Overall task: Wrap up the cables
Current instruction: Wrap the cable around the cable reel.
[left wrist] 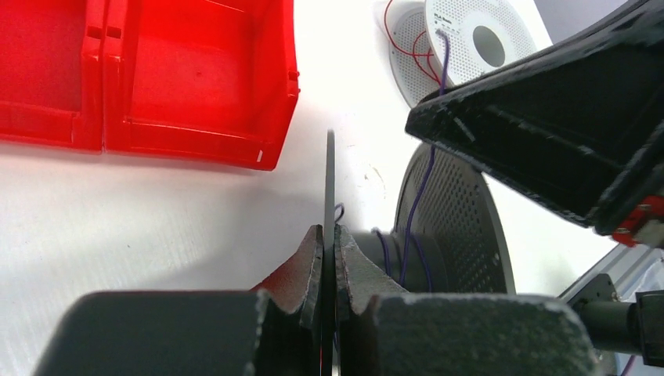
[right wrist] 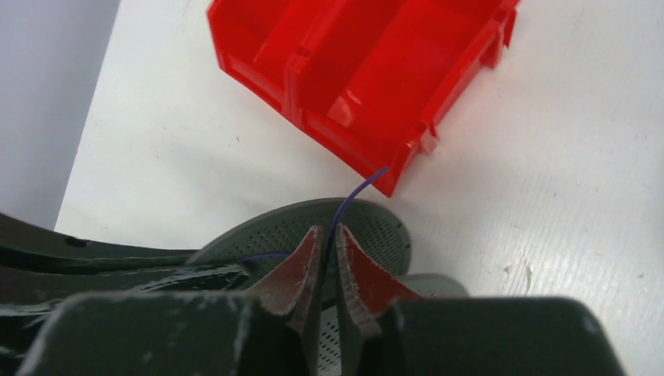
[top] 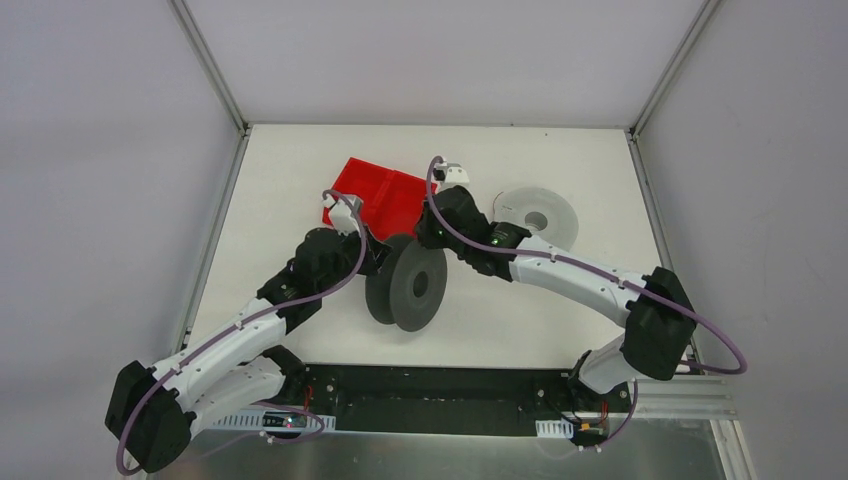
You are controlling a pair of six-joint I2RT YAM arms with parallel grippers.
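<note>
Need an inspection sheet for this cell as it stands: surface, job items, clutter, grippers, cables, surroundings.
Surface: white table, faint scuffs.
Job's things: dark spool standing on edge at centre, purple cable leading off it; white spool lying flat on the right, red cables loose on it.
Clutter: red bin with two compartments, behind the dark spool; nothing seen inside.
Grippers: left gripper shut on the dark spool's flange; right gripper jaws slightly apart, purple cable between them, grip unclear.
Cables: purple cords along both arms; no snag seen.
Surroundings: pale walls on three sides.

Red bin point(top: 385, 190) hems dark spool point(top: 407, 283) behind; bare table point(top: 270, 200) leftward.
</note>
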